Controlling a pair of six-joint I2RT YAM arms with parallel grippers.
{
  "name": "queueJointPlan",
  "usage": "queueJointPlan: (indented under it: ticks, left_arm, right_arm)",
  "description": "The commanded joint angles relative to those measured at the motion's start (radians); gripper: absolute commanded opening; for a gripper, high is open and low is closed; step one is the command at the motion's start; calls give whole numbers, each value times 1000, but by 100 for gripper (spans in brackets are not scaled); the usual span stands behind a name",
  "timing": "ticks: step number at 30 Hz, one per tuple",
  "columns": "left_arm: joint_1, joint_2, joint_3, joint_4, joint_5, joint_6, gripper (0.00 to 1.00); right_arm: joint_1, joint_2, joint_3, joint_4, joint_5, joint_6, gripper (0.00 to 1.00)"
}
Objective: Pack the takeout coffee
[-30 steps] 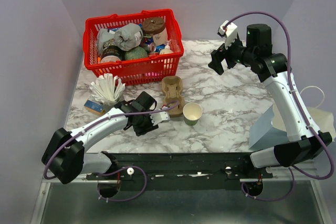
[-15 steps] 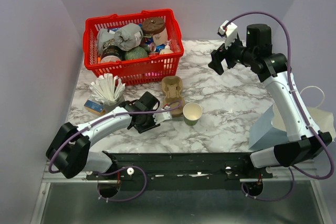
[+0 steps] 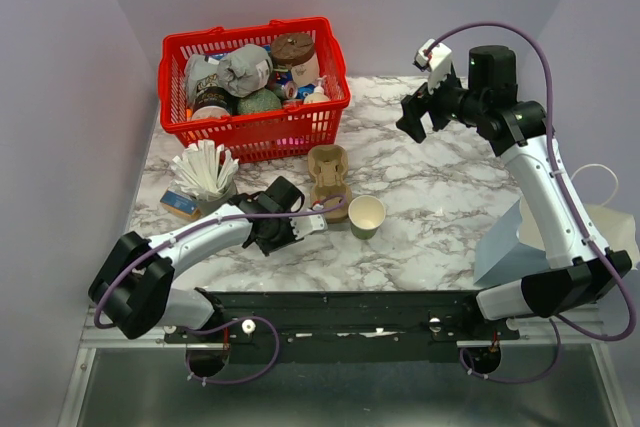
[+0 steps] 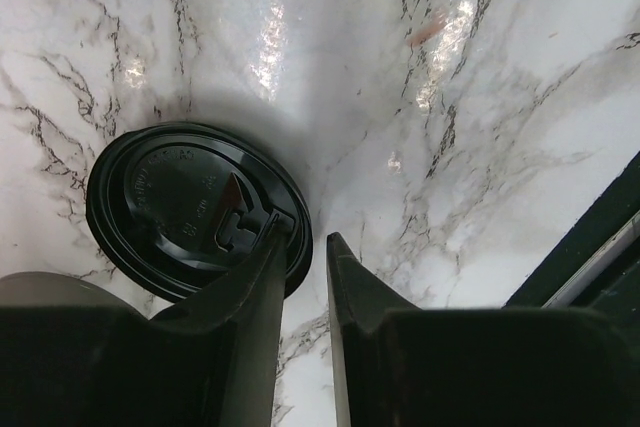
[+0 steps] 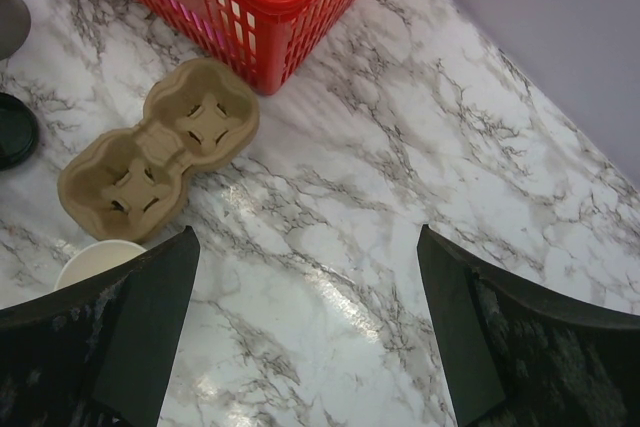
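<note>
The takeout coffee is in two parts. Its green paper cup (image 3: 366, 216) stands open on the marble, cream inside, and its rim (image 5: 95, 257) shows in the right wrist view. Its black lid (image 4: 190, 207) lies flat on the table left of the cup. My left gripper (image 4: 310, 232) is low over the lid's edge. One finger (image 4: 255, 287) lies across the lid and the other just outside the rim, with a narrow gap and marble showing between them. In the top view the left gripper (image 3: 300, 227) hides the lid. My right gripper (image 3: 420, 112) hangs wide open and empty above the back right.
A brown cardboard cup carrier (image 3: 329, 179) lies just behind the cup. A red basket (image 3: 255, 132) full of goods stands at the back left. A grey cup of white stirrers (image 3: 205, 172) and a small box (image 3: 180, 204) are at the left. A blue-grey bag (image 3: 505, 247) stands at the right edge.
My left gripper has slid a little towards the cup and its jaws have narrowed around the lid's edge. The right arm has not moved.
</note>
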Motion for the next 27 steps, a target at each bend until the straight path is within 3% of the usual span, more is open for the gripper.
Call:
queueJointPlan:
  ticks: [1, 17, 27]
  left_arm:
    - [-4, 9, -12, 22, -20, 9, 26]
    - [-5, 35, -20, 36, -21, 17, 19]
    - [-5, 29, -18, 19, -9, 21, 0]
  right_arm:
    - [6, 18, 21, 10, -11, 9, 99]
    - [4, 22, 23, 7, -11, 11, 99]
    - [6, 22, 21, 7, -13, 12, 99]
